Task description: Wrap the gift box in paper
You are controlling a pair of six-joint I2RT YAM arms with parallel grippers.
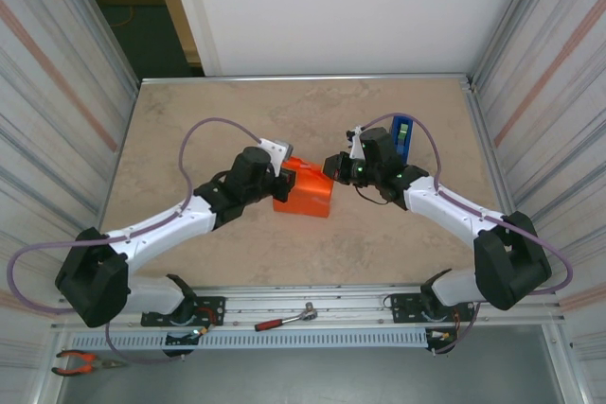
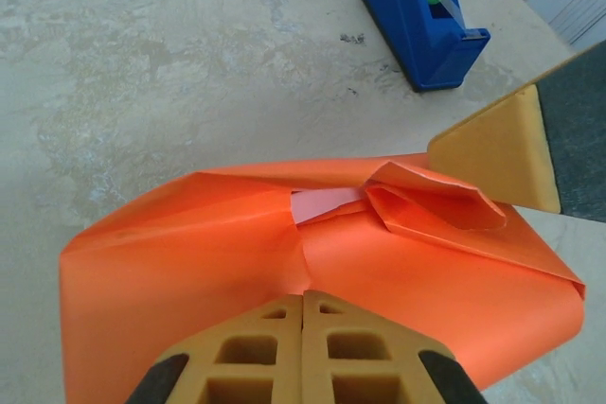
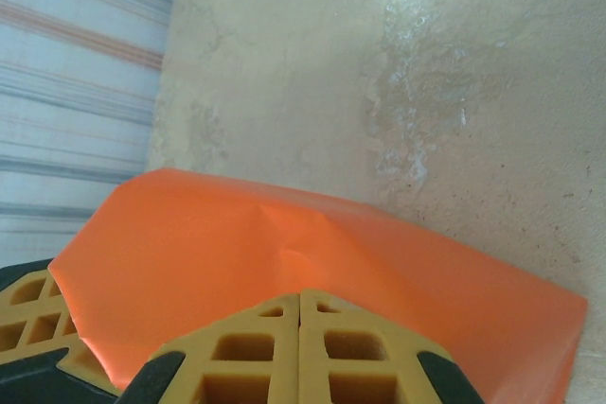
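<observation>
The gift box (image 2: 327, 203) lies mid-table (image 1: 237, 120), covered by the paper (image 1: 308, 194) except for a pink sliver. We judge its long axis runs left-right between the arms. We are folding the ends. The left pincer (image 2: 303, 302) and right pincer (image 3: 301, 298), both closed on the paper, bear on the flaps. Next we need tape from the dispenser (image 2: 423, 21).
</observation>
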